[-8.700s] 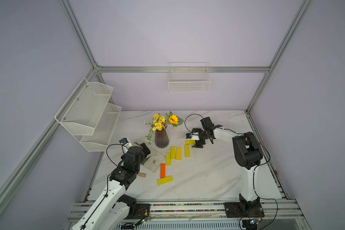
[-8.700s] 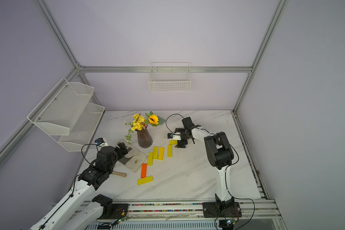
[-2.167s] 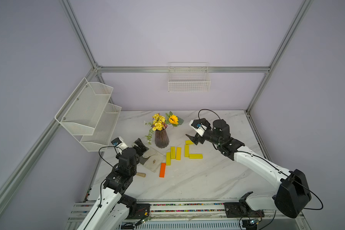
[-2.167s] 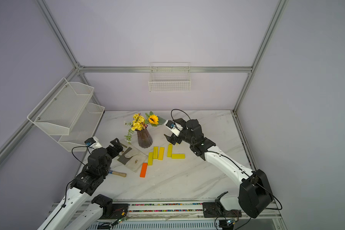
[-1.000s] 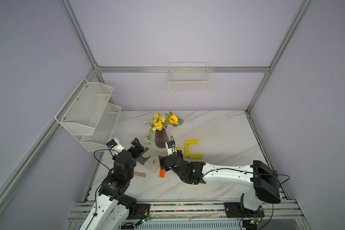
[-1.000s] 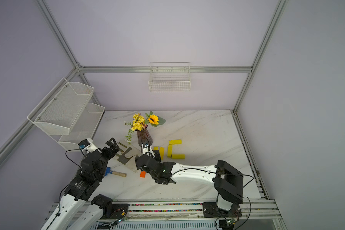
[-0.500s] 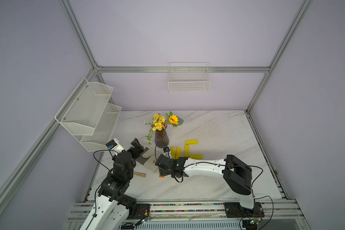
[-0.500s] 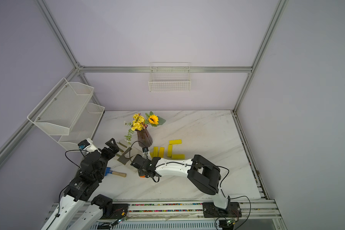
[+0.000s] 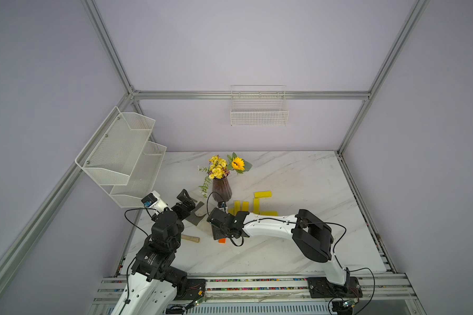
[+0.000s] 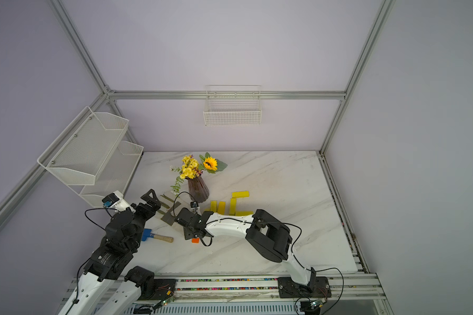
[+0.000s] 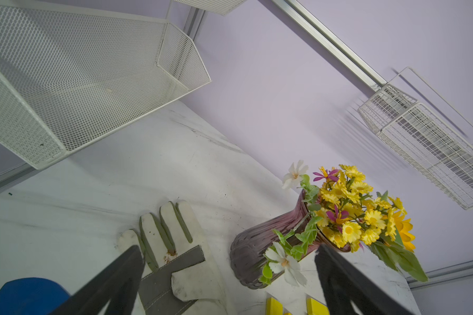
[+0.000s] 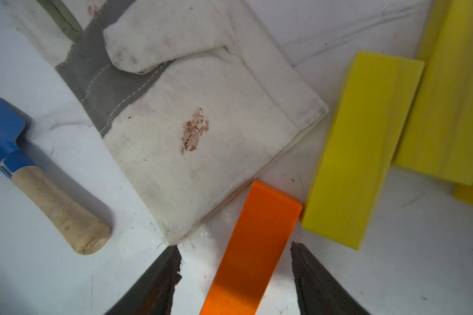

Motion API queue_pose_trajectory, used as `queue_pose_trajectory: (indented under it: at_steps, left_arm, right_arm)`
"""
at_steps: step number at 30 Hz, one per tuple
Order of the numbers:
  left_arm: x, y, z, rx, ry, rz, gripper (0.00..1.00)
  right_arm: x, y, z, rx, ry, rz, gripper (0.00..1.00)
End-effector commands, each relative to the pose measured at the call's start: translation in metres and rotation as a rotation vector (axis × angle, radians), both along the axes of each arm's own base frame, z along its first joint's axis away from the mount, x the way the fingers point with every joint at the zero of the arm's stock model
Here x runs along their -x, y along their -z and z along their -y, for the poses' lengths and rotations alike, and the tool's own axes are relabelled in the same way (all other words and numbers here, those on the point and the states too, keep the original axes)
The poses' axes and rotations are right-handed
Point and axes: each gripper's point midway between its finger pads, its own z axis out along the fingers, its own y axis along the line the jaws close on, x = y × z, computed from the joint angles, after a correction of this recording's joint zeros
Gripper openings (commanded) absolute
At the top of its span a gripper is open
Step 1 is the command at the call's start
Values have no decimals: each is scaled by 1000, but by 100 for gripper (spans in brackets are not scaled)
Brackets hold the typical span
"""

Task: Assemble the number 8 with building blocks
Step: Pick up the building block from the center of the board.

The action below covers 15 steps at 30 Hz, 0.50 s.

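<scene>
The orange building block (image 12: 254,245) lies flat on the marble beside a glove cuff. My right gripper (image 12: 234,246) is low over it, open, one finger on each side with a gap on both. In both top views only the block's near end (image 9: 222,240) (image 10: 194,240) shows under the right gripper (image 9: 220,234). Three yellow blocks form a C-like bracket (image 9: 256,205); three more (image 9: 245,206) lie side by side to its left. No number 8 figure shows. My left gripper (image 9: 186,199) (image 11: 228,252) is raised and wide open, holding nothing.
A white and grey work glove (image 12: 202,109) (image 11: 175,261) lies left of the orange block. A blue trowel with a wooden handle (image 12: 58,210) (image 10: 153,236) is to its left. A purple vase of flowers (image 9: 221,188) stands behind the blocks. A wire shelf (image 9: 120,155) hangs at the left.
My right gripper has come down over the orange block and its jaws have narrowed around it, while the right arm has reached across to the left. The left arm has risen.
</scene>
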Motion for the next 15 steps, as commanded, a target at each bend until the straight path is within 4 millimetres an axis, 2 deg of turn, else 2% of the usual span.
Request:
queue_pose_trajectory:
  at_steps: [1,7,9,12,15]
  left_arm:
    - [2,-8,1,7,8,29,100]
    - [2,-5,1,6,8,29,100]
    - [2,-4,1,6,8,27,100]
    - [3,-4,0,4,5,28,100]
    - [3,-5,-1,4,2,32,100]
  right_arm:
    - [5,8,6,42,19,-41,68]
    - [4,16,6,69,28,-52,63]
    - [4,20,5,83,26,-59,58]
    - [5,24,7,110,25,-65,47]
    - [6,27,13,133,20,-67,30]
